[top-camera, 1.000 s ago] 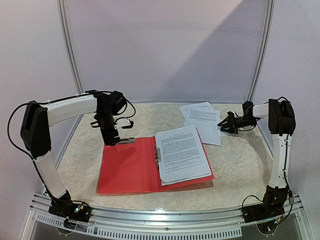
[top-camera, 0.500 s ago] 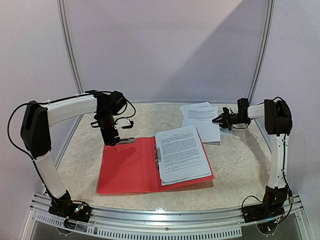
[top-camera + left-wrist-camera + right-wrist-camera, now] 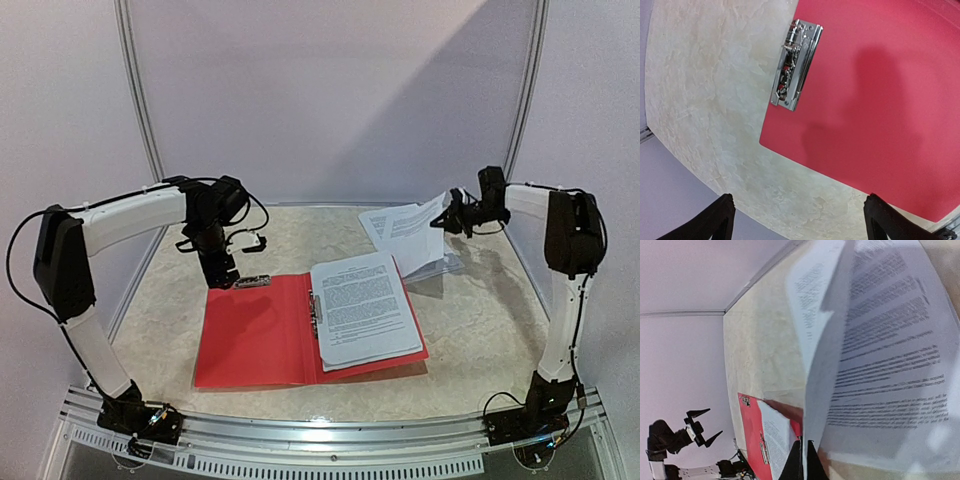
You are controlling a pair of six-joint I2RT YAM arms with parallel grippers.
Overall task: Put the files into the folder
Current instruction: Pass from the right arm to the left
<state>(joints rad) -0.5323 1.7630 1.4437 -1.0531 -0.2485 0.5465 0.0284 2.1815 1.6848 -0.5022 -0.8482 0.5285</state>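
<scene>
We see the red folder (image 3: 255,340) lying open and flat on the desk (image 3: 165,300), towards the middle. A stack of files (image 3: 365,310) rests on its right half, slightly askew, its far end reaching past the folder's edge. The left half is bare red plastic.

The left hand (image 3: 226,280) hangs over the far left corner of the folder, fingers pointing down and spread wide apart, holding nothing. In the left wrist view the two dark fingertips (image 3: 722,215) frame the folder's corner, and a silver clip (image 3: 795,65) sits on the folder's edge there, just beyond them.

Near the far right corner of the desk lie the loose files (image 3: 392,222), right beside the folder. The right hand (image 3: 452,214) is closed tight on the right edge of the top sheet (image 3: 425,240), which stands tilted with that edge up off the desk. The right wrist view shows the fingers pinched together on the paper's edge, printed lines running across the sheet.
</scene>
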